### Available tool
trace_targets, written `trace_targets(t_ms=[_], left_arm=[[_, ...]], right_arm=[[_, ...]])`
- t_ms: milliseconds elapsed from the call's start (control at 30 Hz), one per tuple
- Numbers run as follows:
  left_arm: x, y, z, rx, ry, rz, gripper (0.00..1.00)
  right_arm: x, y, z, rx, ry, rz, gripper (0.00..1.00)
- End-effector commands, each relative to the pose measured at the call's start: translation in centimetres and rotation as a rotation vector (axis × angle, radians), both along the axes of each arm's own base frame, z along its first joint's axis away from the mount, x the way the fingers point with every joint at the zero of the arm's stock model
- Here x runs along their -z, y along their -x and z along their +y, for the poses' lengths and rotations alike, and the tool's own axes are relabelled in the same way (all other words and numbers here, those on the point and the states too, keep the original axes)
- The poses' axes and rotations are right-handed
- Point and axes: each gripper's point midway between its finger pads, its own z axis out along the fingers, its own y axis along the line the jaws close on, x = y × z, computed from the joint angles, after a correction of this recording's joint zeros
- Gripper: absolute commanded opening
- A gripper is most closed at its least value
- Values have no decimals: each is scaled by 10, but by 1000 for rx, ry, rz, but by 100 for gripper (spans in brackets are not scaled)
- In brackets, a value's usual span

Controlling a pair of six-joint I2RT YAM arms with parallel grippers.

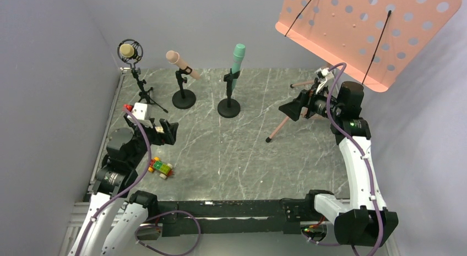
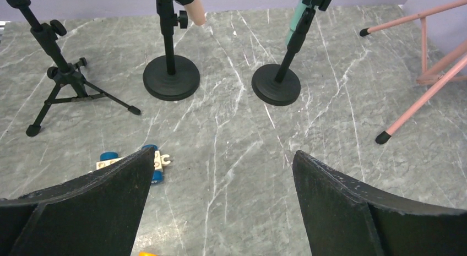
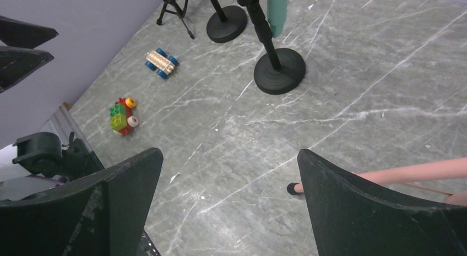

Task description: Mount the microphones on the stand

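**At the back of the table, all three microphones sit in stands**

Along the far edge of the marble table [image 1: 248,157], each microphone is mounted. The pale yellow microphone [image 1: 127,50] rests in the ring mount of the tripod stand [image 1: 144,91] at far left. The salmon-pink microphone [image 1: 182,64] leans in the clip of a round-base stand [image 1: 184,98] beside it. The teal-green microphone [image 1: 238,60] stands nearly upright in the clip of a second round-base stand [image 1: 228,107].

The left gripper [image 1: 168,132] hangs over the near-left part of the table with its jaws wide apart and nothing between them. The right gripper [image 1: 292,109] hovers by the pink music stand [image 1: 369,30], equally spread and empty. Both are well apart from the microphones.

Judged from this layout, the attaching looks finished and no microphone lies loose. The next move likely calls only for checking that each clip holds, or for drawing the arms back without brushing the stands or the toy car [image 1: 161,167] near the left arm.
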Motion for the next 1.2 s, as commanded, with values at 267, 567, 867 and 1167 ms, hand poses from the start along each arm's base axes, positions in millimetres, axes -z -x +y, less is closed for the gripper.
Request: trace_targets(t_ms=[267,567,867,1167], left_arm=[[2,-2,2,-17,8,-9,99],[-2,-3,2,-18,16,-14,99],[-3,-1,2,-18,17,-15,99],[-2,-1,2,-18,12,-15,99]], right_arm=[[-3,0,1,-16,-25,-16,100],[1,0,-1,-10,-18,-14,100],[0,1,-1,-7,-14,-16,100],[2,1,-1,-15,-2,-23,100]])
